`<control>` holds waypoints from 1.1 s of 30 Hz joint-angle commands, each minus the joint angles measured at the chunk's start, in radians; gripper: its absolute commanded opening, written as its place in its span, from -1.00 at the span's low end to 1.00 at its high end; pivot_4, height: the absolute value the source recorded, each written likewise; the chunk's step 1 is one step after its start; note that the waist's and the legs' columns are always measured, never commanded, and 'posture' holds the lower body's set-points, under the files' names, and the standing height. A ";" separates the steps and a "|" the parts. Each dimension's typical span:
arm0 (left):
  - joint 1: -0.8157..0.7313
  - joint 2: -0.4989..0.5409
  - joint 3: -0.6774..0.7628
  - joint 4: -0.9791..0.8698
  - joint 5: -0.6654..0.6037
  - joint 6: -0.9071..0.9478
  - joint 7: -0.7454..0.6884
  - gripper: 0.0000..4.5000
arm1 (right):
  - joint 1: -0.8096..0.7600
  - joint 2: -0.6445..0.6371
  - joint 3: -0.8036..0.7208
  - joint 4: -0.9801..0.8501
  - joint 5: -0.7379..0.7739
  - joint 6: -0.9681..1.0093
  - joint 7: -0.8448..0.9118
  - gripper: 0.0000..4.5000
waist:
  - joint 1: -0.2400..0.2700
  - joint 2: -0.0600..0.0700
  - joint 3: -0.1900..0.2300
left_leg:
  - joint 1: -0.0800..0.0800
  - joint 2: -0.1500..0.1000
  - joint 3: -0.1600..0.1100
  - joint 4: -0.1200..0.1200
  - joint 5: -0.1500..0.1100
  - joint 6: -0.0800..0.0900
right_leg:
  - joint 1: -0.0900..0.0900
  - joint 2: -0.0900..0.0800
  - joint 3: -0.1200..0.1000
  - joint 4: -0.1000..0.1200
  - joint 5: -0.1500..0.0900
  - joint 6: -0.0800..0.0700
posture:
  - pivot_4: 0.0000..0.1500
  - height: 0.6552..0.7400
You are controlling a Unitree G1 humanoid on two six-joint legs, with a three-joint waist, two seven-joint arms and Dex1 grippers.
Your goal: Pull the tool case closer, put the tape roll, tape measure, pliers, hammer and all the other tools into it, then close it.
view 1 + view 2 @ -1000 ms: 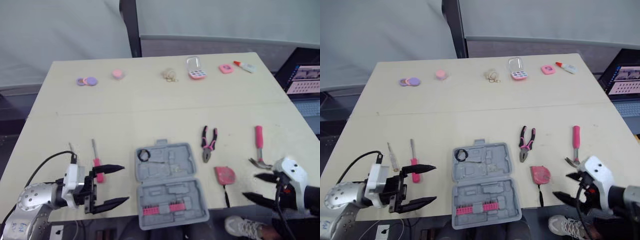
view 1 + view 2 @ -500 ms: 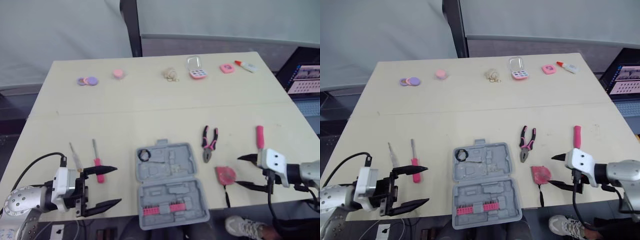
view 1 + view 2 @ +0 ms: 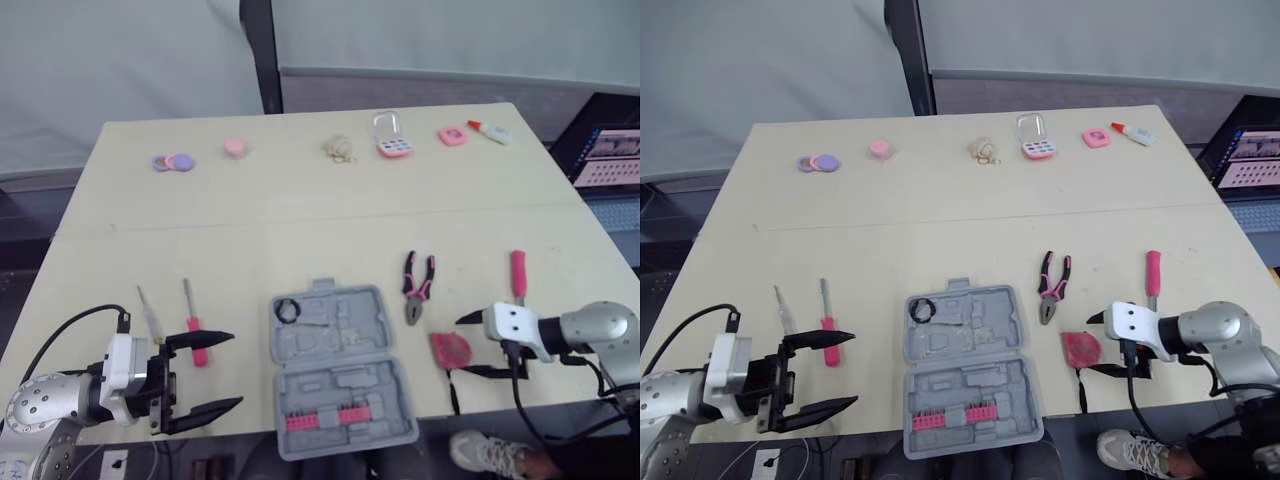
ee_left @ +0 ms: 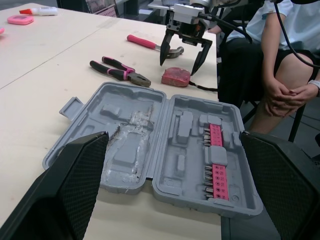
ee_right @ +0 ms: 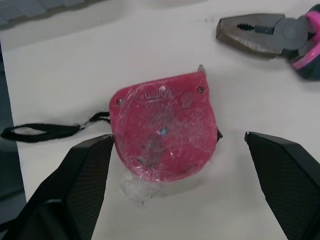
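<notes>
The pale table [image 3: 300, 210] stands before a grey wall [image 3: 130, 60]. The tool case [image 3: 335, 370] lies open at its near edge. Toward the near right corner, the right gripper [image 3: 455, 347] spreads its fingers either side of the tape measure [image 5: 165, 132]. The left gripper [image 3: 236, 370] is released at the near left.

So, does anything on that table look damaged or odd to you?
Yes: the flat pink tape measure has crinkled clear film stuck over its face, spilling past one edge. Similar film lies in a pocket of the open grey plastic tool case.
</notes>
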 commanded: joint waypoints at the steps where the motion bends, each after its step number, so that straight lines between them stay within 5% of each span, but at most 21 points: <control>1: 0.020 -0.011 0.015 -0.010 -0.002 -0.029 -0.006 1.00 | -0.025 0.007 0.019 0.030 -0.012 -0.035 0.019 0.98 | -0.002 0.000 0.000 | 0.000 0.000 0.000 0.000 0.000 0.000 | 0.000 0.000 0.000 0.000 0.000 0.000 | 1.00 1.00; 25: 0.056 -0.029 0.007 0.026 0.010 -0.097 -0.027 1.00 | -0.056 0.044 0.063 0.043 -0.005 -0.011 0.030 0.98 | -0.004 0.000 0.000 | 0.000 0.000 0.000 0.000 0.000 0.000 | 0.000 0.000 -0.001 0.000 0.000 0.000 | 1.00 1.00; 30: 0.052 -0.028 0.002 0.039 0.011 -0.107 -0.031 1.00 | -0.052 0.043 0.064 0.043 -0.010 0.006 0.030 0.32 | -0.005 0.000 0.000 | 0.000 0.000 0.000 0.000 0.000 0.000 | 0.000 0.000 -0.001 0.000 0.000 0.000 | 1.00 1.00; 33: 0.054 -0.026 0.001 0.041 0.011 -0.108 -0.033 1.00 | -0.045 0.043 0.062 0.037 -0.006 0.012 0.030 0.32 | -0.005 0.000 0.000 | 0.000 0.000 0.000 0.000 0.000 0.000 | 0.000 0.000 -0.001 0.000 0.000 0.000 | 1.00 1.00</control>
